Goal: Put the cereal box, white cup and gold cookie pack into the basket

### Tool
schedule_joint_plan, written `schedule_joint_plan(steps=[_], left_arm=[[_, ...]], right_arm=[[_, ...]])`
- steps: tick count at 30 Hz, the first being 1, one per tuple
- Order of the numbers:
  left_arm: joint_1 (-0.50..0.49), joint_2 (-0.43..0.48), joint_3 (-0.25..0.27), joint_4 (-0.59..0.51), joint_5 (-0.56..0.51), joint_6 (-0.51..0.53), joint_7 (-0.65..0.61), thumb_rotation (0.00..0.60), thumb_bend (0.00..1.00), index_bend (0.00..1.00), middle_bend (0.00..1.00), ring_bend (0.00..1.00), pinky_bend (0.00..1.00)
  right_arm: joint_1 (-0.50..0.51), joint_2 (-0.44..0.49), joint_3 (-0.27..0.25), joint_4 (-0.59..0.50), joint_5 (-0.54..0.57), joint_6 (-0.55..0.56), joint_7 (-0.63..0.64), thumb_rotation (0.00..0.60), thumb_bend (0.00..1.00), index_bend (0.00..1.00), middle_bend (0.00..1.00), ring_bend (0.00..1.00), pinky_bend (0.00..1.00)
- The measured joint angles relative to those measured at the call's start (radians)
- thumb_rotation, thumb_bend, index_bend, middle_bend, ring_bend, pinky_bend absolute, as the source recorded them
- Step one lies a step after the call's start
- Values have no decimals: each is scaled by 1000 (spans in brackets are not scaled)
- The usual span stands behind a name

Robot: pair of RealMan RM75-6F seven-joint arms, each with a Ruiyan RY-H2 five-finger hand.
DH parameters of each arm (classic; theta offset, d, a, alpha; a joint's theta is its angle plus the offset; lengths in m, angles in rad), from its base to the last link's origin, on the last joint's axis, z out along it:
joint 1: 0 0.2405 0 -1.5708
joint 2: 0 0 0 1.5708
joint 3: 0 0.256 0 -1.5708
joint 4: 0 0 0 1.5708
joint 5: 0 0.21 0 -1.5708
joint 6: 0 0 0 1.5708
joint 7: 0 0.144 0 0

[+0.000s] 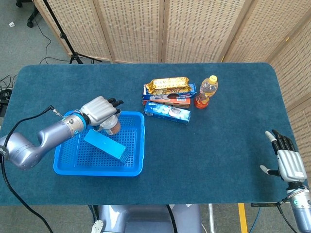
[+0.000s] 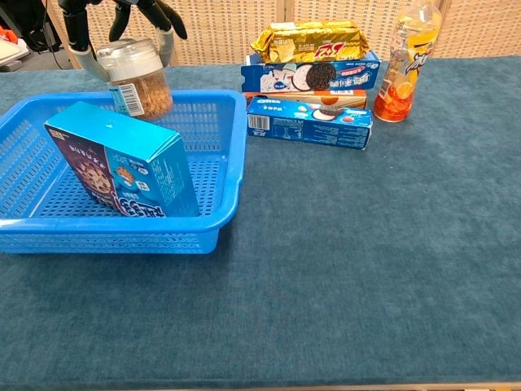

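Left hand [image 1: 99, 110] (fingers spread) over white cup [image 2: 136, 79]

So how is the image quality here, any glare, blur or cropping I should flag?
Head view: even light, sharp, soft shadows only; the right hand sits near the frame's corner. Chest view: sharp too, glare on the gold cookie pack, and the left hand above the white cup is cropped by the top edge.

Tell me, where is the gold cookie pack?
The gold cookie pack lies on a stack of boxes mid-table at the back, left of the orange bottle, outside the basket.
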Motion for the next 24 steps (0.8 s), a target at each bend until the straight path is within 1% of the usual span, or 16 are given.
schedule_joint_plan(steps=[4,6,12,15,19,24], left_arm=[[-4,-8,12,20,5,9,11,600,229,386,0,18,323],[-9,-11,22,27,4,8,17,600,209,300,0,3,286],[-35,-13,48,35,-19,-16,20,600,147,99,0,0,227],[-41,-13,55,35,-23,-15,20,600,139,65,0,0,227],[-42,-16,59,40,-32,4,19,600,139,63,0,0,224],[-46,-33,67,67,-54,23,19,600,145,63,0,0,179]], right_arm=[[1,-3,0,4,2,-2,0,600,156,0,0,0,45],[1,-3,0,5,2,-2,1,600,156,0,0,0,45],[2,-5,0,9,0,0,4,600,156,0,0,0,45],[2,-6,0,10,0,0,5,600,156,0,0,0,45],[2,-7,-1,10,1,-3,4,600,156,0,0,0,45],[3,-6,-2,9,2,-6,3,600,156,0,0,0,45]])
